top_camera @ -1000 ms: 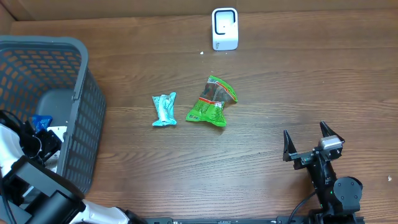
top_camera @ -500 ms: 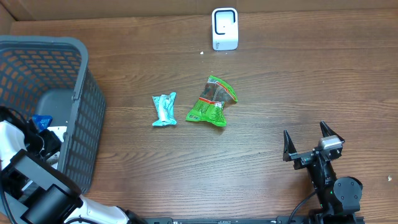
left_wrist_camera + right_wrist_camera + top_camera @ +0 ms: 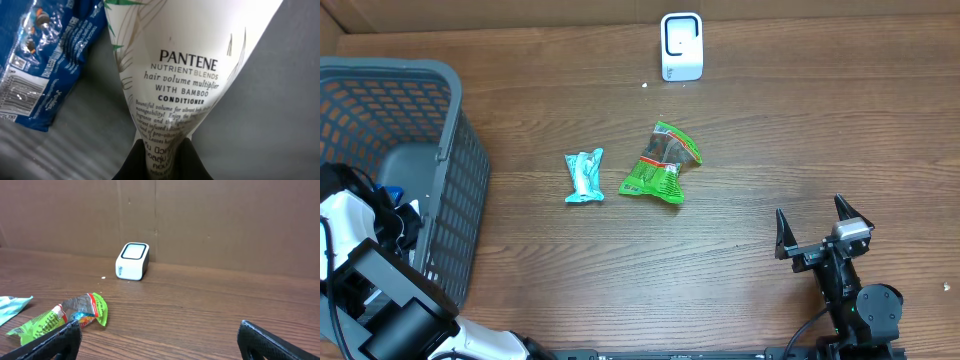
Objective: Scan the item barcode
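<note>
The left fingers pinch the conditioner tube inside the basket at 9 o'clock, the right fingers stand wide and empty, and scanning at the 12 o'clock scanner is not done yet.

I log: basket at left edge of table, conditioner tube and pouch side by side in it. Scanner at rear centre. Mid-table, small packet just left of snack bag, apart.
</note>
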`<state>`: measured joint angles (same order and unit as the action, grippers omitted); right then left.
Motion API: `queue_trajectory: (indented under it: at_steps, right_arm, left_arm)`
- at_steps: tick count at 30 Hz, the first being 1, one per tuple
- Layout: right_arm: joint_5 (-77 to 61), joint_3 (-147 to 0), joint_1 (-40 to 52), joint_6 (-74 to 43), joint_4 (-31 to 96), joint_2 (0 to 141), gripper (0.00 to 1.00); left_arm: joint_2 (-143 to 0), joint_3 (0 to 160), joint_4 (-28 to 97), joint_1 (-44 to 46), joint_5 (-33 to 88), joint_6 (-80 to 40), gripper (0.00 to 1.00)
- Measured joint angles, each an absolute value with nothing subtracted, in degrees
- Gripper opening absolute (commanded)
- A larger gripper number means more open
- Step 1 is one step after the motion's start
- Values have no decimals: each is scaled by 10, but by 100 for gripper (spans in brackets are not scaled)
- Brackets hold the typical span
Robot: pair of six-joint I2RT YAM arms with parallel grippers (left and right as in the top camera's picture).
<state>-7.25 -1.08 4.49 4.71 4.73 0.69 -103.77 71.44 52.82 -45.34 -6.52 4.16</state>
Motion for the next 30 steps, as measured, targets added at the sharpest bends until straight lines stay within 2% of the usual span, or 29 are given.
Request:
queue_trajectory:
  at_steps: [10, 24, 30]
  right_arm:
    - [-72, -11, 45, 47, 47, 7, 100]
    - [-72, -11, 45, 47, 47, 7, 100]
    - [-72, -11, 45, 47, 47, 7, 100]
  left_arm:
    - [-1054, 768, 593, -447, -42, 5, 4]
    - [-1067, 1065, 752, -334, -23, -30, 4]
    - [-1066, 1091, 757, -319, -24, -31, 4]
